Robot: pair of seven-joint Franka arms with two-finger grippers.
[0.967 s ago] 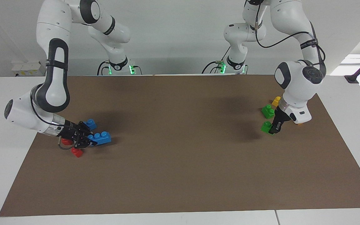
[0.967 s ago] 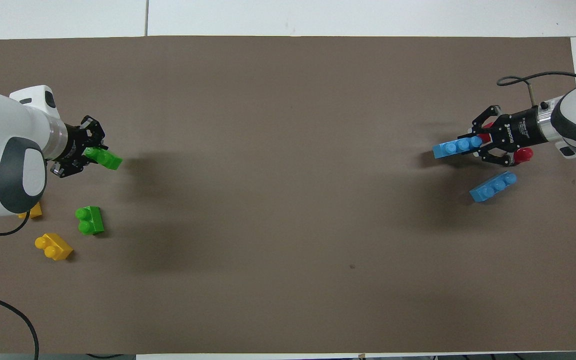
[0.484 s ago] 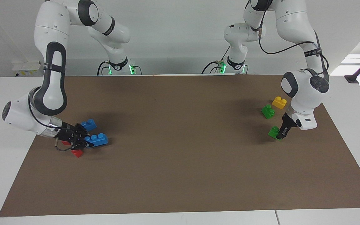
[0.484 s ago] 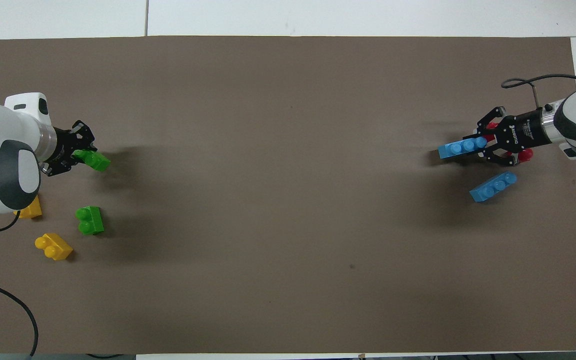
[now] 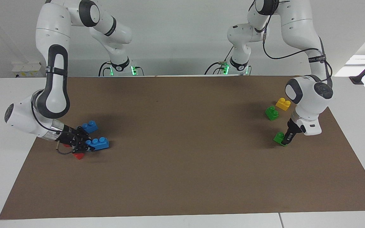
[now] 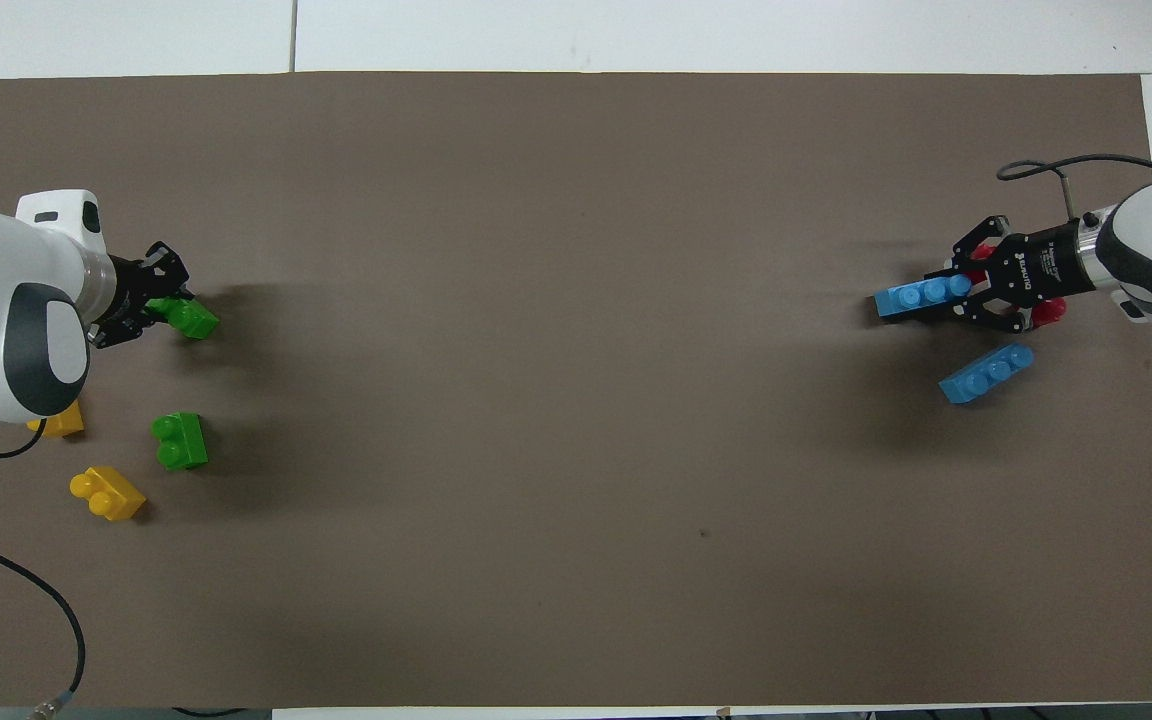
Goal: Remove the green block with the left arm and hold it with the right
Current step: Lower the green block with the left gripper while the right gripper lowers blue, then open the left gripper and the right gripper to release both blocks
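Note:
The green block [image 5: 278, 137] [image 6: 192, 318], bright green with two studs, is pinched at one end by my left gripper [image 5: 285, 139] [image 6: 162, 308], which is shut on it. It hangs very low over the brown mat [image 5: 182, 177] near the left arm's end; I cannot tell whether it touches. At the right arm's end, my right gripper [image 5: 87, 146] [image 6: 958, 294] is shut on one end of a blue three-stud brick [image 5: 99, 143] [image 6: 921, 295], held low and level over the mat.
A darker green brick [image 5: 271, 113] [image 6: 179, 441] and a yellow brick [image 5: 283, 104] [image 6: 108, 493] lie near the left gripper, closer to the robots. Another yellow brick [image 6: 61, 420] peeks from under the left arm. A second blue brick [image 5: 90, 126] [image 6: 986, 373] and red bricks [image 5: 78, 155] [image 6: 1046, 312] lie by the right gripper.
The left gripper carried the green block lower and toward the left arm's end of the table. The right gripper drew back slightly with the blue brick and sank a little.

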